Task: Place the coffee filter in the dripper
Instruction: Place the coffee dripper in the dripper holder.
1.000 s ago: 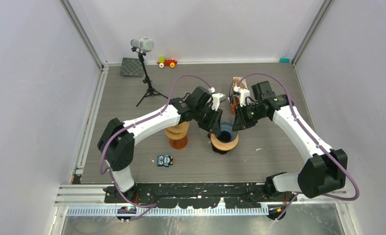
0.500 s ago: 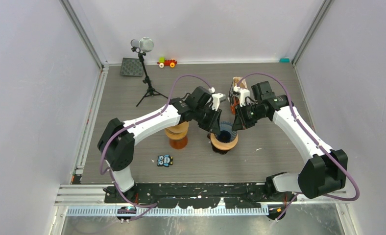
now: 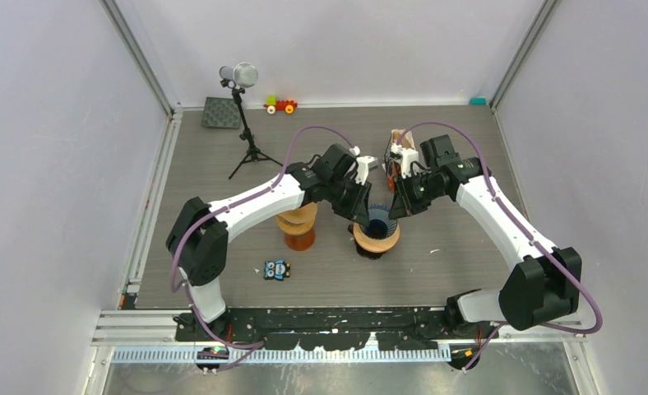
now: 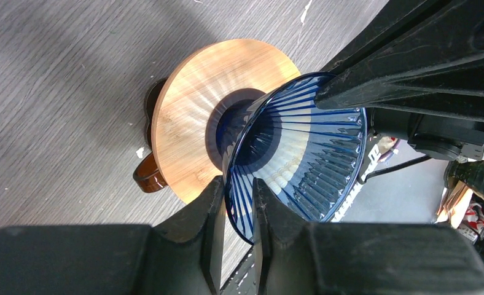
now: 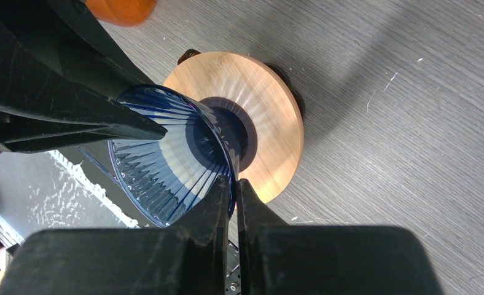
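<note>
Filter: none visible in dripper; prob. the brown stack behind it, by R arm, can't confirm. L claw clamped on dripper rim, glass wall between fingers; R claw clamped on opposite rim. Risks: arms pull diff. ways → cone tips or slides off wood ring; hard pinch may chip glass; both claws busy, none free for filter.

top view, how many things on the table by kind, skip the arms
drippers: 1 (blue dripper)
orange glass jar with wooden rings: 1
toys: 2 (toy car, blue figure)
microphone on stand: 1
black pad: 1
brown pack, likely filters: 1
teal block: 1
total: 8
</note>
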`<state>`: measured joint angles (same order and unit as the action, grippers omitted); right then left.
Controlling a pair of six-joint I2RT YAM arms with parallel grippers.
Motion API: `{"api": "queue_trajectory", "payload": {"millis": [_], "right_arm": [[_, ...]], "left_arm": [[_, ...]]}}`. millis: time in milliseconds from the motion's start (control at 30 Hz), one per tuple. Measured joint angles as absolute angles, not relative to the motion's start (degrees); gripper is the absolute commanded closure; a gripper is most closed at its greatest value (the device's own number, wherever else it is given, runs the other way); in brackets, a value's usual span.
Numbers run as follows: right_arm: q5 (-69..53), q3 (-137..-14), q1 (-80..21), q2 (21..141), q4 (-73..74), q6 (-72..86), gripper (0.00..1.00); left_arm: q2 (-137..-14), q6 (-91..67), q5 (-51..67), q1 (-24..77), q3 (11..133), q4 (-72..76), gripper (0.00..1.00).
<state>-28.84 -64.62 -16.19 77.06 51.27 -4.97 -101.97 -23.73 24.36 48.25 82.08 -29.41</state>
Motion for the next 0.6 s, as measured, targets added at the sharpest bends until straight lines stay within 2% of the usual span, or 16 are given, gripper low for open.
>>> {"api": "queue_trajectory", "payload": {"millis": [600], "right_arm": [[-28.3,-62.0,-16.6,75.9,48.4,-5.6,0.99]], "left_arm": [[-102.5,-22.9,22.9,49.0,82.7,-30.2,1.00]]}}
